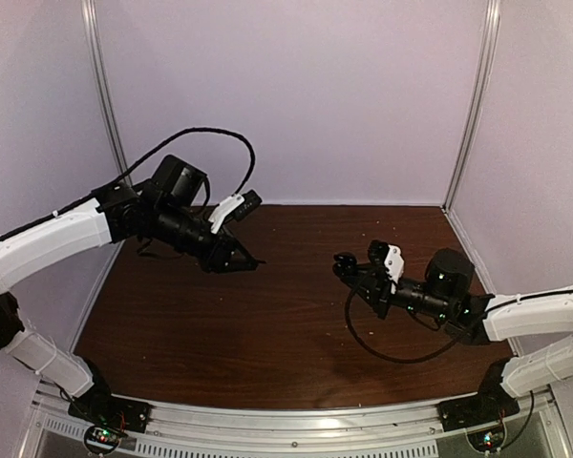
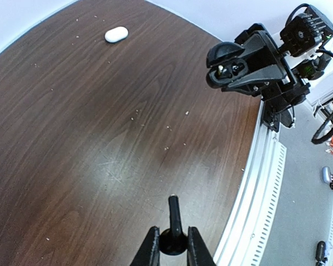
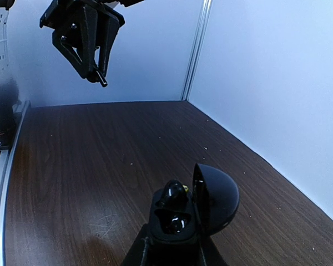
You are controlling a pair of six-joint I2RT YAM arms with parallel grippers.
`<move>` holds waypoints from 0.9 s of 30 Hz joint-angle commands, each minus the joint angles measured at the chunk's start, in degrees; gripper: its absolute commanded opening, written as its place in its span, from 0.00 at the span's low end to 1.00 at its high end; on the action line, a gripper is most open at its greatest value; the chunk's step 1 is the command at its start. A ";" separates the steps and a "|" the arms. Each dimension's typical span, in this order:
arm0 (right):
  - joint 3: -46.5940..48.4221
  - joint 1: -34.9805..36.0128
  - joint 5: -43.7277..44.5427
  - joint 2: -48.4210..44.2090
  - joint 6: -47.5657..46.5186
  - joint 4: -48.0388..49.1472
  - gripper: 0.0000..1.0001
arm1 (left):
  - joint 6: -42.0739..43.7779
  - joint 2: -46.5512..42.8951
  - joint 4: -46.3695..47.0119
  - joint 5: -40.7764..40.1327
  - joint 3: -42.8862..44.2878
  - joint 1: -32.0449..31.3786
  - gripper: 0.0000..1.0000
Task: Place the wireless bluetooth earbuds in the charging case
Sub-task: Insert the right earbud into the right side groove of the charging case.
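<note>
Charging case (image 3: pixel 208 202), small, black and glossy, with its hinged lid swung open, is clenched in the right pincer (image 3: pixel 169 250), whose fingers grip its lower body from both sides. The case is held up off the dark brown wood-grain counter (image 1: pixel 267 343), over its right half, and its open hollows face towards the left arm.

The left pincer (image 2: pixel 173 250) is clamped on a small black earbud (image 2: pixel 175 217) with a short stem. The round body sits between the fingers and the stem juts out beyond the tips. This pincer hangs high above the left half of the counter, well apart from the case, its tip aimed down and to the right.

In the right wrist view a glossy black rounded form fills the upper hollow of the case; whether it is a second earbud I cannot tell.

A small white oval object (image 2: pixel 116 34) lies flat on the counter on its own, well apart from both pincers. It shows only in the left wrist view. Pale specks are scattered over the counter.
</note>
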 commanded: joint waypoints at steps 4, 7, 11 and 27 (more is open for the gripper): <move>1.05 4.79 8.54 5.03 -6.48 8.19 0.00 | -3.56 4.78 -9.24 2.49 7.40 -4.98 0.10; 1.42 6.51 9.55 7.25 -7.86 10.14 0.00 | -5.12 7.37 -9.14 1.34 9.52 -7.14 0.09; 2.36 9.28 11.74 9.57 -10.51 10.34 0.00 | -6.91 10.21 -8.82 0.27 12.29 -8.71 0.09; 6.12 14.72 16.97 13.79 -15.34 7.87 0.00 | -8.47 16.97 -8.74 -1.19 17.11 -10.24 0.09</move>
